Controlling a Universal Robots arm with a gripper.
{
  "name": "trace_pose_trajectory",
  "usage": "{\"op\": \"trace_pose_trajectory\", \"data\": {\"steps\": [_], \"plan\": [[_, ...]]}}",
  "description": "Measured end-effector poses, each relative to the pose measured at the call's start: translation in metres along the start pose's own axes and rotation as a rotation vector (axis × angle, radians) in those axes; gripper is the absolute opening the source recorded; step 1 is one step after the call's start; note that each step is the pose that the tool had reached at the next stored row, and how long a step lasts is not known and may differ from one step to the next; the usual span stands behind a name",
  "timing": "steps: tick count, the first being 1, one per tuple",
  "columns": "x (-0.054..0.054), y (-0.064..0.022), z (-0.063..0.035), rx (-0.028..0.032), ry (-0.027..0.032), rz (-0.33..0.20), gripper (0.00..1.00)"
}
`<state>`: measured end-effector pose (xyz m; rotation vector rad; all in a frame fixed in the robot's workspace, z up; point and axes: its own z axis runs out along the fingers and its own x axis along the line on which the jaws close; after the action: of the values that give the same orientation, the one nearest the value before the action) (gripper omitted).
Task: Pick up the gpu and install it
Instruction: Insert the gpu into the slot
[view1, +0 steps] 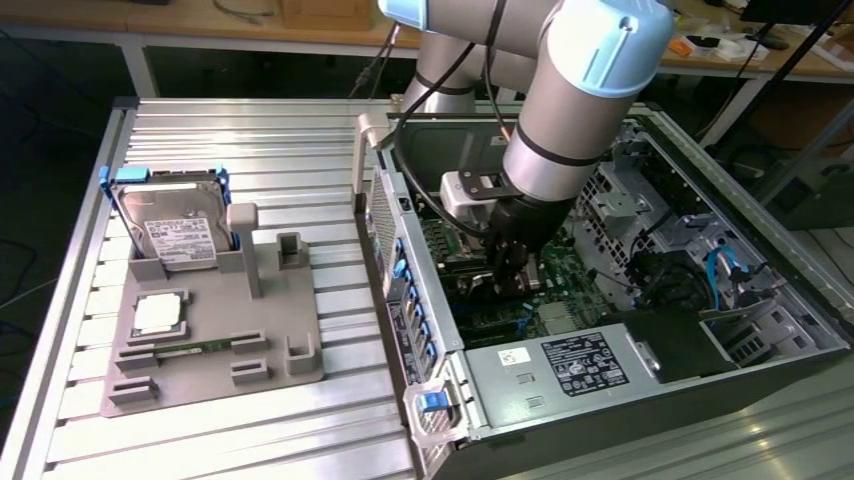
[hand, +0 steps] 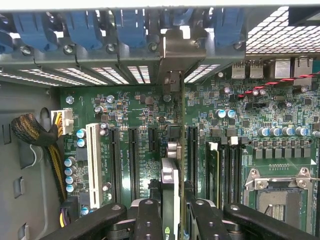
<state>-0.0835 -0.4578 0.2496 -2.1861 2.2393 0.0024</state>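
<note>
From across the room, the arm reaches into the open computer case (view1: 781, 345), with the gripper (view1: 514, 272) low over the motherboard (view1: 567, 275). The wrist view shows the gripper (hand: 171, 212) clamped on the gpu (hand: 170, 182), which is held edge-on between vacant slots, its far end near the rear wall.

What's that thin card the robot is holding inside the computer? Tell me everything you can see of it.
The graphics card is seen edge-on: a thin flat board with a pale silvery edge, standing upright over the green motherboard and running parallel to its long black slots. At its far end, what looks like its grey metal bracket meets the computer case's rear wall. The black fingers of the gripper clamp it from both sides. Whether it is seated in a slot cannot be told.
</note>
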Motion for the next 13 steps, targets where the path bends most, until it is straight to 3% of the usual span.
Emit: {"op": "trace_pose_trajectory", "data": {"steps": [13], "plan": [[-0.0001,0.0005,-0.0007,0.0005,-0.001,0.0,0.27]]}}
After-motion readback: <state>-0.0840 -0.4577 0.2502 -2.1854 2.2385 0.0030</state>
